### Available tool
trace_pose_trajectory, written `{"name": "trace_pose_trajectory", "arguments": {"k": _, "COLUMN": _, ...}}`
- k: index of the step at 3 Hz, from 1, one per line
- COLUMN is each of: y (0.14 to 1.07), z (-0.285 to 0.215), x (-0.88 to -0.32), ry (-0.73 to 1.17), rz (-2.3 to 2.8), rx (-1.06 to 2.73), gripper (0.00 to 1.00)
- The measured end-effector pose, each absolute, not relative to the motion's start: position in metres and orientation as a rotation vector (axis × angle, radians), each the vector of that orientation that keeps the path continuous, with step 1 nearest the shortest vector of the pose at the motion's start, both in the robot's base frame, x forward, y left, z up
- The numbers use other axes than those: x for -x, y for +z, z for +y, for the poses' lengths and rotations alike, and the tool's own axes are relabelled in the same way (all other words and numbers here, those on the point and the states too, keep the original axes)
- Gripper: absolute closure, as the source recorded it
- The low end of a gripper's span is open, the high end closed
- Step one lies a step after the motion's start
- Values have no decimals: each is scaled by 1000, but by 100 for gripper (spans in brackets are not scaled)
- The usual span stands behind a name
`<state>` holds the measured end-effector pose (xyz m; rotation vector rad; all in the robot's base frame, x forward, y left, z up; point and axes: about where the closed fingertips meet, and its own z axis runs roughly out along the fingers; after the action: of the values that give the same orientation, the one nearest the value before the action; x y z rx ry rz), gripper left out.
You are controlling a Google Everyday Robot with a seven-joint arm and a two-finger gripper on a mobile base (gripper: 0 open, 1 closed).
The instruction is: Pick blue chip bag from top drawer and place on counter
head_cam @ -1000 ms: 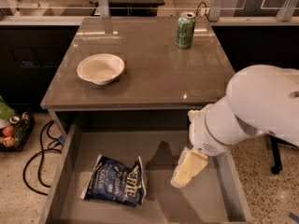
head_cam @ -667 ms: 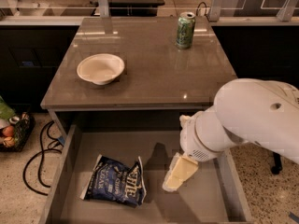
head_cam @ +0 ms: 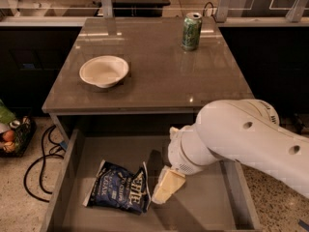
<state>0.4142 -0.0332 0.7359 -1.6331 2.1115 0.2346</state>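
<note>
The bag (head_cam: 118,190) is crumpled dark-blue foil with white lettering and pale edges. It lies flat on the bottom of the open drawer (head_cam: 207,211), left of the middle and toward the near end. The drawer is a wide, shallow grey box with a smooth flat bottom and thin side walls, pulled out from under the tabletop (head_cam: 159,71). The tabletop is a square, glossy grey-brown slab with a thin edge that reflects the light.

On the tabletop stand a shallow, matte off-white bowl (head_cam: 104,70) near the left and a green can (head_cam: 191,31) at the far right, well apart from each other.

The arm (head_cam: 241,134) is a fat, smooth white shell with small round holes that enters from the right. It ends in the gripper (head_cam: 168,185), a cream wedge pointing down and left into the drawer. Its tip is just beside the bag's right edge — touching or not, I cannot tell. It shows as one solid shape, but the jaws are spread wide open — they hold nothing visible.

A dark cable (head_cam: 38,163) loops over the speckled floor to the left.
</note>
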Motion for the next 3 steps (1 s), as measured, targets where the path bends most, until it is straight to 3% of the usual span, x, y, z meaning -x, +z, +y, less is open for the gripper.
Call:
{"name": "trace_pose_trajectory", "arguments": {"k": 1, "y": 719, "z": 0, "x": -417, "ry": 224, "rz": 2077, "rx": 1713, "gripper": 0}}
{"name": "trace_pose_trajectory", "arguments": {"k": 3, "y": 704, "z": 14, "x": -422, "ry": 227, "rz": 2079, "rx": 1743, "gripper": 0}}
